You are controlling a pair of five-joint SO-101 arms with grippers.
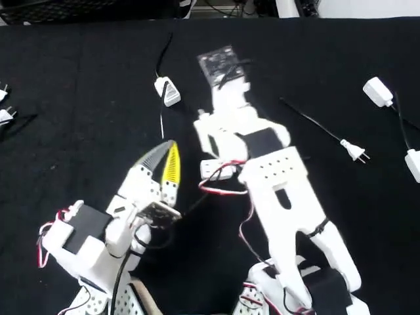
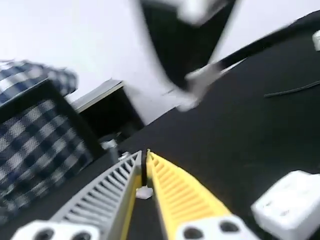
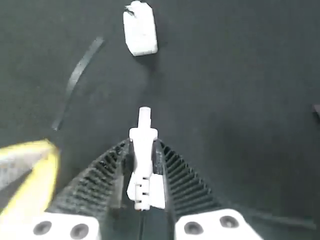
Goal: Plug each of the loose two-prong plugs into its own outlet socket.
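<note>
My right gripper (image 3: 144, 165) is shut on a white two-prong plug (image 3: 142, 160), whose tip points at a white outlet socket (image 3: 140, 32) lying a short way ahead on the black cloth. That socket (image 1: 169, 90) lies left of the right arm's wrist (image 1: 230, 125). My left gripper (image 1: 167, 149), grey and yellow, sits just below the socket. Its fingers (image 2: 172, 187) are pressed together on a thin cable (image 1: 162, 121) that runs toward the socket. A small white bit (image 2: 144, 192) shows between the fingers.
A loose plug (image 1: 354, 151) on a black cable lies at the right, with two white sockets (image 1: 377, 90) (image 1: 413, 164) beyond it. More plugs (image 1: 5, 115) sit at the left edge. A white block (image 2: 290, 205) lies close beside the left gripper.
</note>
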